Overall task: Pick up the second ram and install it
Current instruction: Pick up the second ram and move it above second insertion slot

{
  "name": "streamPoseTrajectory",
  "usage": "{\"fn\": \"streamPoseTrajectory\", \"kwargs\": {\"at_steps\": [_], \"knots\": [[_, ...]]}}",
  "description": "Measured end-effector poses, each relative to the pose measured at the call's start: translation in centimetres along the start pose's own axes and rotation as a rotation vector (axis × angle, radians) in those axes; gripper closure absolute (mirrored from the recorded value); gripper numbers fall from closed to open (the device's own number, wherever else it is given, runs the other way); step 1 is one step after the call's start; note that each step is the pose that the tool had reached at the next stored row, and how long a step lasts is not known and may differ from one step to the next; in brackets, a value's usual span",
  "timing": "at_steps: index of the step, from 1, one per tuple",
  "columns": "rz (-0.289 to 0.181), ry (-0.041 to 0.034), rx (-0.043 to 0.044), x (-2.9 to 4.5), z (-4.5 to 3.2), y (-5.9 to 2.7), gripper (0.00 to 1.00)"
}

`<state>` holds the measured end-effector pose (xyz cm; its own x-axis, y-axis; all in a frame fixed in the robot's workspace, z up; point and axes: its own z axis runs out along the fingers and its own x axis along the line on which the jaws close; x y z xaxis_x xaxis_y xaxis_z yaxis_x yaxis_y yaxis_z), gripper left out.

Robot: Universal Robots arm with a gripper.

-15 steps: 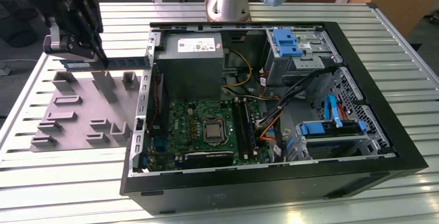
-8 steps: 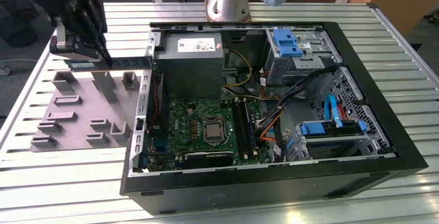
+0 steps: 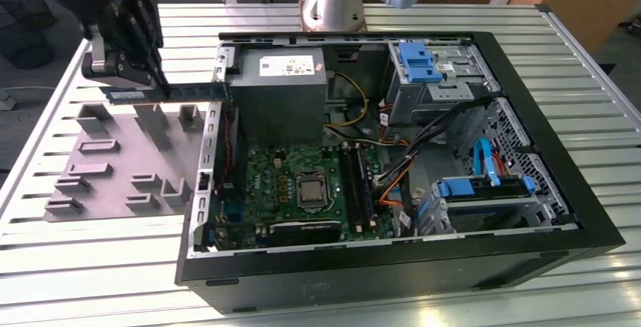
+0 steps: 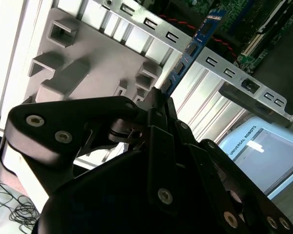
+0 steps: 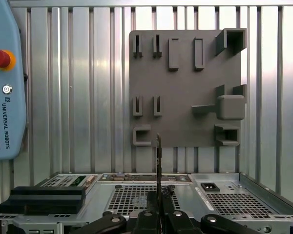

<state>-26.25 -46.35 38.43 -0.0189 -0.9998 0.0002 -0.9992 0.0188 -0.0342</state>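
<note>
My gripper (image 3: 161, 87) hangs above the grey fixture plate (image 3: 110, 158), at the exterior view's left of the open computer case (image 3: 401, 39). It is shut on the second ram (image 3: 192, 91), a thin bluish-green stick held level, pointing toward the case wall. In the second wrist view the ram (image 4: 195, 41) juts out from between the closed fingers (image 4: 156, 100) toward the case edge. In the first wrist view the ram (image 5: 158, 156) shows edge-on above the gripper (image 5: 158, 202). The black memory slots (image 3: 356, 184) lie on the motherboard inside the case.
The power supply (image 3: 281, 79) fills the case's back left corner. Cables and blue drive brackets (image 3: 481, 188) crowd the case's right side. A teach pendant (image 5: 5, 83) lies on the slatted metal table (image 3: 100, 267). The fixture plate (image 5: 185, 87) carries several raised blocks.
</note>
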Motion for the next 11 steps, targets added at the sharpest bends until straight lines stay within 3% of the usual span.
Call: {"fn": "streamPoseTrajectory", "kwargs": {"at_steps": [11], "knots": [[0.0,-0.0001,0.0,-0.01,0.03,-0.74,0.86]]}}
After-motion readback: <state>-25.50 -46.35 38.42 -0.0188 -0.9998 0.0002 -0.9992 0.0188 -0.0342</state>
